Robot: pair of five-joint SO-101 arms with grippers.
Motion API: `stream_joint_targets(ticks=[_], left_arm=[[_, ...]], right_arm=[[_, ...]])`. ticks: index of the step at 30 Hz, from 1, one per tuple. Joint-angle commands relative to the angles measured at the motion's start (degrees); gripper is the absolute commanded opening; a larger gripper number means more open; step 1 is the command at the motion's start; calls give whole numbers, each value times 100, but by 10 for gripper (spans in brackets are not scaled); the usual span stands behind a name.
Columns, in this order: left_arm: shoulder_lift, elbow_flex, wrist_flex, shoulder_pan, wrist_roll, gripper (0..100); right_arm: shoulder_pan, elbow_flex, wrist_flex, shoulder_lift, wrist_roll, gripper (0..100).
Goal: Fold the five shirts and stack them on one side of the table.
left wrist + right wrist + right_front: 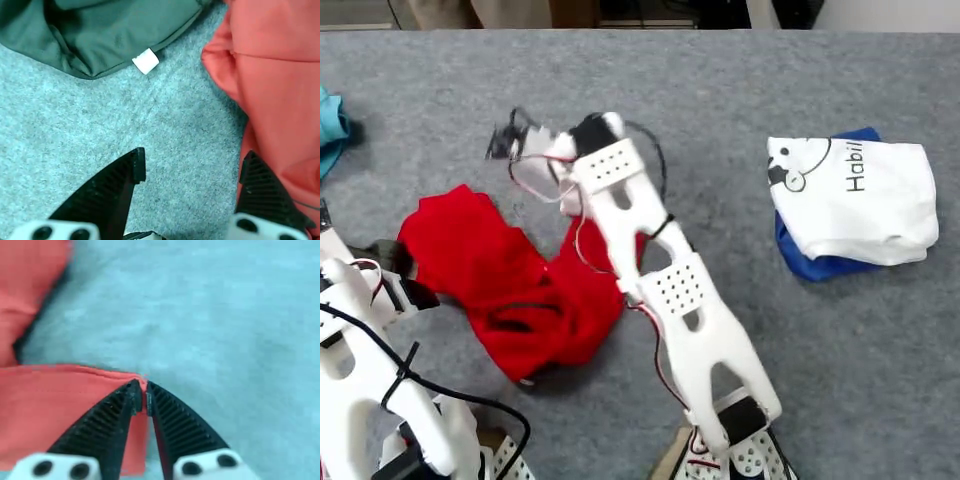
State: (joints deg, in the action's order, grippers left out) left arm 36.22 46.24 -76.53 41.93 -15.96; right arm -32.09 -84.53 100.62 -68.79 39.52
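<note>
I find the right gripper (141,388) pinching just the hem of the red shirt (490,270) crumpled left of centre, left gripper (192,167) spread wide beside it; such thin purchase may slip.

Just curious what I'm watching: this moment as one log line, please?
right gripper shut on red shirt edge | left gripper open beside it | white shirt folded atop blue shirt
</note>
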Motion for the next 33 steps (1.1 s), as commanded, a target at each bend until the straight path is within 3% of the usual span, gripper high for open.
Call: stream_joint_targets(ticks=[1,9,20,27,33], left_arm=[[84,-62,35,70,-35,306],[92,-70,26,18,-53,306],[75,-809,-536,-835,-9,306],[84,-1152,-1029,-2374,-9,306],[84,-1284,-1319,-4730,-35,305]], right_arm=[[303,-1156,123,198,-369,2],[778,-1024,-615,1613,-1099,2],[2440,-602,-2259,699,-2787,2],[2642,-611,-2875,-620,-3042,2],[2607,-857,-2954,-910,-2576,2]])
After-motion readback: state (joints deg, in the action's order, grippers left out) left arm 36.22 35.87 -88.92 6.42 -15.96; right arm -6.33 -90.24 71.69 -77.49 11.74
